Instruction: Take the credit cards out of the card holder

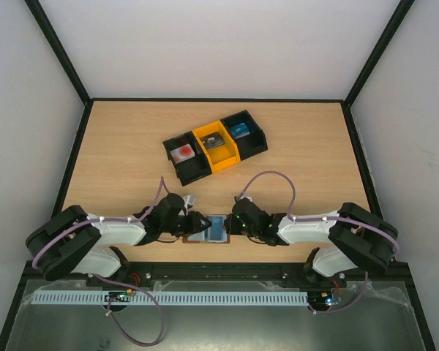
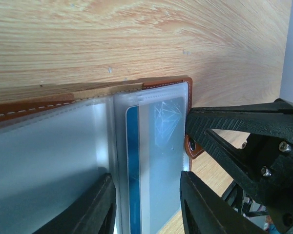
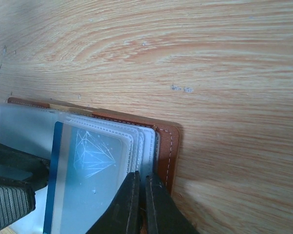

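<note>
While closed, right gripper [image 3: 140, 175] at sleeves [image 3: 142, 140].

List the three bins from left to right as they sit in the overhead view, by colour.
black bin → orange bin → second black bin

We find the card holder [image 3: 167, 146] stitched brown leather, its sleeves [image 2: 63, 161] glossy translucent plastic, the table [image 3: 210, 58] matt woodgrain.

The left white-shelled arm [image 1: 121, 232] and right white-shelled arm [image 1: 307, 230] reach inward at lower centre. The left black two-finger gripper [image 2: 146, 207] stands parted; the right black two-finger gripper [image 3: 140, 204] is pressed closed.
</note>
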Robot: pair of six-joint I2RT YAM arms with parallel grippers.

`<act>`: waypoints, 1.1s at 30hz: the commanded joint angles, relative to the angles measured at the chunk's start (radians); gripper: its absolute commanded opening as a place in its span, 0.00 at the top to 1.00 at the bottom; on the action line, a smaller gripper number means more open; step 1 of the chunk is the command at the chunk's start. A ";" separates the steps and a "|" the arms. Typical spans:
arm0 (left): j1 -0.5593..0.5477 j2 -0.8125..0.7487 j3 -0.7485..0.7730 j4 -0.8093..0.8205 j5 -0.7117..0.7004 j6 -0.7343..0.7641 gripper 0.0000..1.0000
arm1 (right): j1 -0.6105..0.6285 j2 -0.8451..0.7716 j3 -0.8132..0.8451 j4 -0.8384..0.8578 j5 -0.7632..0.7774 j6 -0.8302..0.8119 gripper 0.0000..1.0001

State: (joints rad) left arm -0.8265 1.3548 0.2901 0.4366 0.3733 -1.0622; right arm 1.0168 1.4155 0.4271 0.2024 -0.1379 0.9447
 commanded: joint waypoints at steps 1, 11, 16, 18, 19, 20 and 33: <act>-0.003 0.007 -0.019 0.010 -0.021 0.010 0.62 | 0.009 0.033 -0.047 -0.059 0.024 -0.003 0.95; -0.005 0.094 -0.046 0.156 0.035 -0.015 0.68 | 0.012 -0.016 -0.121 0.030 0.002 0.025 0.94; -0.005 0.094 -0.041 0.168 0.043 -0.027 0.76 | 0.012 -0.012 -0.126 0.053 -0.008 0.021 0.94; -0.004 0.084 -0.043 0.167 0.042 -0.031 0.79 | 0.012 -0.010 -0.130 0.058 -0.002 0.025 0.94; -0.005 0.077 -0.044 0.163 0.042 -0.034 0.81 | 0.011 -0.008 -0.136 0.066 -0.002 0.026 0.94; -0.005 0.071 -0.046 0.157 0.040 -0.034 0.83 | 0.011 -0.006 -0.141 0.074 -0.004 0.029 0.94; -0.002 -0.035 -0.006 -0.005 -0.001 0.011 0.97 | 0.011 0.017 -0.164 0.091 0.010 0.030 0.96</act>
State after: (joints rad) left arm -0.8265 1.3590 0.2584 0.5240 0.4011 -1.0939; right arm 1.0187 1.3891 0.3008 0.4065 -0.1341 0.9741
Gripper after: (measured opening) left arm 0.032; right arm 0.047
